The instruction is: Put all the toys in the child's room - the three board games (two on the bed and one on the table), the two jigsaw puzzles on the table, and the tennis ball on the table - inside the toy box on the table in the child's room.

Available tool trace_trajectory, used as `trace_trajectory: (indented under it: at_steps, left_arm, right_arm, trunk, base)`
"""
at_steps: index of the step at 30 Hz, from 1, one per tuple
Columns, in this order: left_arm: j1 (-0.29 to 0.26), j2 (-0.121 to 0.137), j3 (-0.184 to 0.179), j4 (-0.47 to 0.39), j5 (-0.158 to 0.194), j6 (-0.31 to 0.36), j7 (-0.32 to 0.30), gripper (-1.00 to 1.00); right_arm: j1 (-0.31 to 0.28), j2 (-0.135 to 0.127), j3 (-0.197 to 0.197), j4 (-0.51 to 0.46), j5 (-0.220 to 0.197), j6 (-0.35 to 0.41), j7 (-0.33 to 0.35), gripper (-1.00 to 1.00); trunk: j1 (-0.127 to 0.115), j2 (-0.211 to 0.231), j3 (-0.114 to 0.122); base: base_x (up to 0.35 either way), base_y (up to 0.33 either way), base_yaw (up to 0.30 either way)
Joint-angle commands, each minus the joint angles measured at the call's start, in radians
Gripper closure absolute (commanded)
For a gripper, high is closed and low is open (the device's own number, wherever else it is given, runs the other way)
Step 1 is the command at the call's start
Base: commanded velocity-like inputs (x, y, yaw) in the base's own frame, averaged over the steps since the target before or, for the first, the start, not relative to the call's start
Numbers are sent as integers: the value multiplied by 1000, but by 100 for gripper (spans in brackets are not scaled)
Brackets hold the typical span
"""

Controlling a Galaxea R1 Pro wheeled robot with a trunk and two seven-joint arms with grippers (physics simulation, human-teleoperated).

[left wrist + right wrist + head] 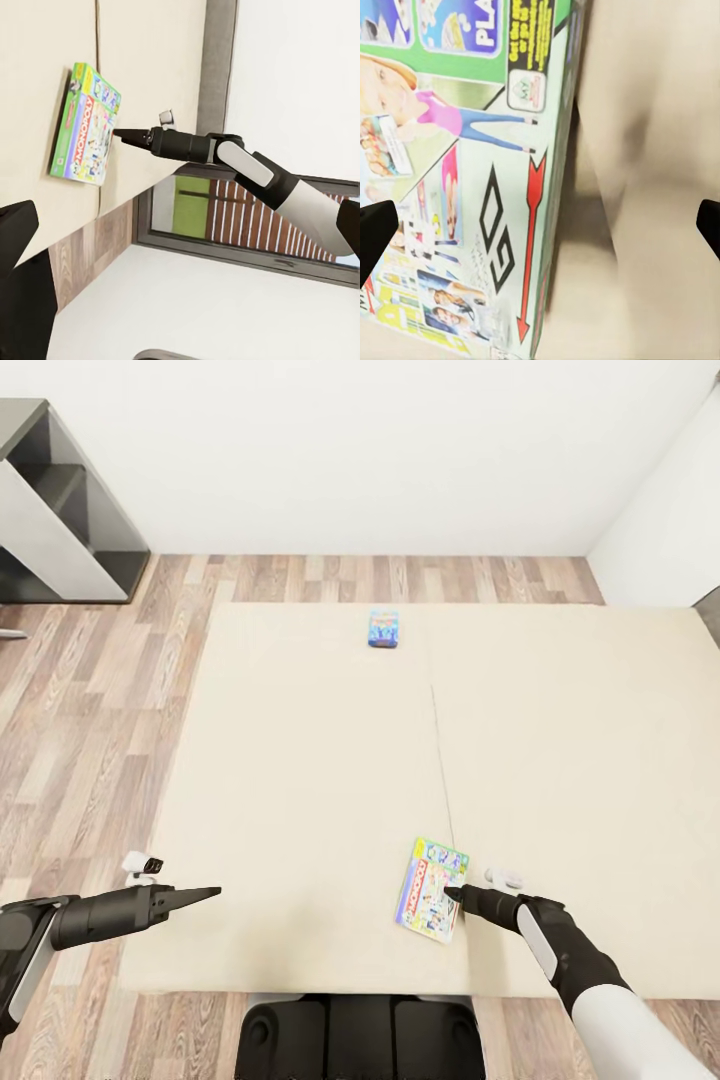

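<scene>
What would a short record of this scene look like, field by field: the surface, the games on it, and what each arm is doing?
surface: beige bed, wood floor around it
near game: green Monopoly box, lying flat by the bed's near edge
far game: small blue box, near the bed's far edge
right gripper: open, fingertips at the Monopoly box's edge, nothing held
left gripper: over the bed's left edge, empty; open or shut unclear
shelf: dark unit at far left
</scene>
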Motion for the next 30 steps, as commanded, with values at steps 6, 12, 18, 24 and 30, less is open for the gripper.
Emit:
trace_trajectory:
  at_steps: [6, 12, 18, 24, 30]
  left_arm:
    - [0, 0, 0, 0, 0, 10, -4, -100]
    - [0, 0, 0, 0, 0, 10, -4, -100]
    - [0, 0, 0, 0, 0, 10, -4, -100]
    - [0, 0, 0, 0, 0, 10, -4, -100]
    - [0, 0, 0, 0, 0, 10, -4, -100]
  right_arm:
    - [1, 8, -3, -2, -1, 4, 0, -100]
    - [1, 11, 0, -2, -1, 3, 0, -100]
    - [1, 11, 0, -2, -1, 2, 1, -100]
    - [1, 11, -1, -3, -2, 3, 1, -100]
    - [1, 13, -2, -11, -2, 6, 2, -100]
  trunk:
    - [0, -2, -11]
    - [0, -2, -15]
    - [0, -2, -15]
    - [0, -2, -15]
    - [0, -2, -15]
  base:
    - [0, 0, 0]
    - [0, 0, 0]
    - [0, 0, 0]
    - [0, 0, 0]
    - [0, 0, 0]
